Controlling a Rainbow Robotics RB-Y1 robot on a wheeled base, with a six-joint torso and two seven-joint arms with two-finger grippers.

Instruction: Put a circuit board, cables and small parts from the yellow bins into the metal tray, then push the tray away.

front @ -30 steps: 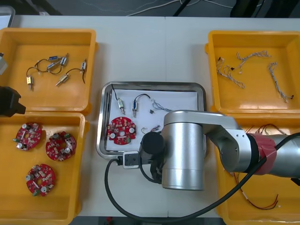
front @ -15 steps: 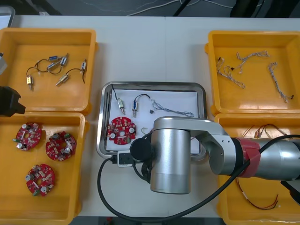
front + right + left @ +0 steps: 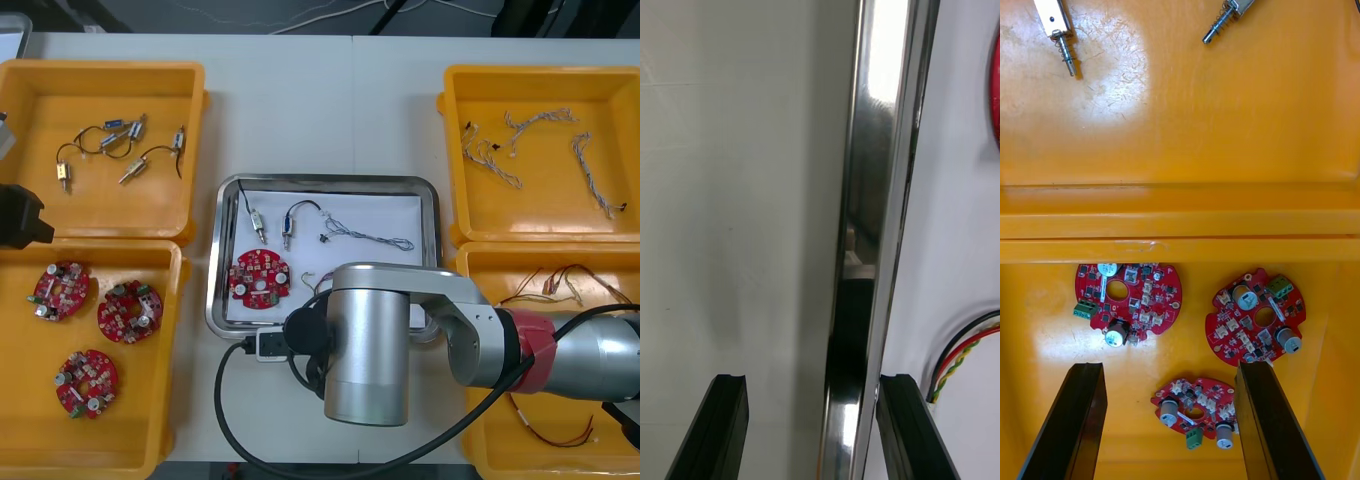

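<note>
- The surface point(image 3: 300, 100) carries 4 yellow bins point(image 3: 100, 68), 2 along each side edge, and the metal tray point(image 3: 325, 182) in the middle.
- The right arm point(image 3: 370, 340) covers the tray's near right corner.
- The right hand point(image 3: 814, 382) is open, straddling the tray's near rim: 1 finger over the surface, 1 over the tray's white inside.
- The left hand point(image 3: 1171, 371), open too, hovers over 3 circuit boards point(image 3: 1128, 296) in the near left bin point(image 3: 150, 400).
- In the tray: a circuit board point(image 3: 259, 277) in the near left corner, a blue and white cable point(image 3: 370, 237) toward the far right, 2 small metal parts point(image 3: 262, 228) toward the far left.
</note>
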